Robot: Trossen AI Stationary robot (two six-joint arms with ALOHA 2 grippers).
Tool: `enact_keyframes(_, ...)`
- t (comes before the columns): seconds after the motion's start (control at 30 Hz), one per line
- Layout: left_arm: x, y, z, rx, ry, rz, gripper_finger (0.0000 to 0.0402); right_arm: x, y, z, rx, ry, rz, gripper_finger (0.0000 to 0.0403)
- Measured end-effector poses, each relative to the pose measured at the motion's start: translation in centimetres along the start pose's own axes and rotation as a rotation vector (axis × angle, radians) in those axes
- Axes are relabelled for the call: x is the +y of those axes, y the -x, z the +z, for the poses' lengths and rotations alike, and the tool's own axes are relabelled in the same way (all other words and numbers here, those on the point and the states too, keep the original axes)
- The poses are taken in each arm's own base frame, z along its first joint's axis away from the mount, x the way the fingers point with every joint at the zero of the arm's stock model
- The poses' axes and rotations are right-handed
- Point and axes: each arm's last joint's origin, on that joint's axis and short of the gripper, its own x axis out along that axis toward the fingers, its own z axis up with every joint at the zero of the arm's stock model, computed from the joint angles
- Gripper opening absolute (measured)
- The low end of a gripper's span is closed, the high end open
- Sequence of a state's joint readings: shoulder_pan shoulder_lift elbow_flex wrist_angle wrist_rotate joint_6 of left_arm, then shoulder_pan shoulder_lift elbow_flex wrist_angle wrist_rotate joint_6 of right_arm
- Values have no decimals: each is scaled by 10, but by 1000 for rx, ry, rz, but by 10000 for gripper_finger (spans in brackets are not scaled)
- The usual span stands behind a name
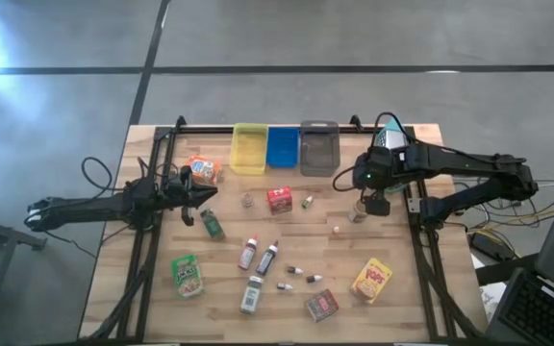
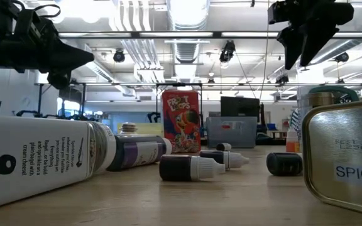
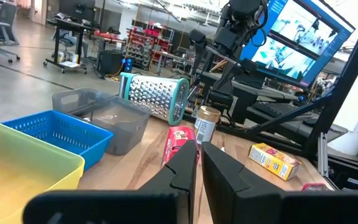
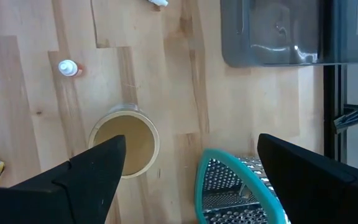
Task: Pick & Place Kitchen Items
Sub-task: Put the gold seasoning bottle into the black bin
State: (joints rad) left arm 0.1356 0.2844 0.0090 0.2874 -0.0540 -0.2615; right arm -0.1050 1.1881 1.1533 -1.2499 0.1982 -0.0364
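Observation:
Kitchen items lie scattered on the wooden table: an orange box point(image 1: 203, 170), a red box point(image 1: 279, 199), a green bottle point(image 1: 212, 224), a green pouch point(image 1: 188, 274), slim dark bottles point(image 1: 258, 255), a yellow box point(image 1: 372, 280), a spice tin point(image 1: 322, 305) and tiny vials point(image 1: 296, 272). A brown-lidded jar point(image 4: 124, 144) stands upright on its base. My right gripper point(image 4: 191, 149) hangs open high above the table, pointing steeply down, over the gap between the jar and a teal-framed grater point(image 4: 238, 186). My left gripper point(image 3: 199, 158) is shut and empty, held level at the table's left near the orange box.
A yellow tray point(image 1: 249, 149), a blue tray point(image 1: 282, 146) and a grey tray point(image 1: 319, 146) stand side by side at the far edge. The grater lies beside the grey tray, close under the right arm. A black rail frame point(image 1: 416, 231) borders the table's sides.

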Motion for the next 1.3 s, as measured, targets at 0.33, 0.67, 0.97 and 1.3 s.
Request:
enact_keyframes(0.33,0,0,0,-4,0,12,30,6,-18,-8,61,-6,81,343)
enact_keyframes(0.67,1,0,0,-5,0,17,30,15,-42,-13,60,-33,183,358)
enact_keyframes(0.97,1,0,0,-8,0,26,30,17,-54,-18,83,-59,184,343)
enact_keyframes(1.3,1,0,0,-12,0,42,30,21,-68,-21,62,-79,205,352)
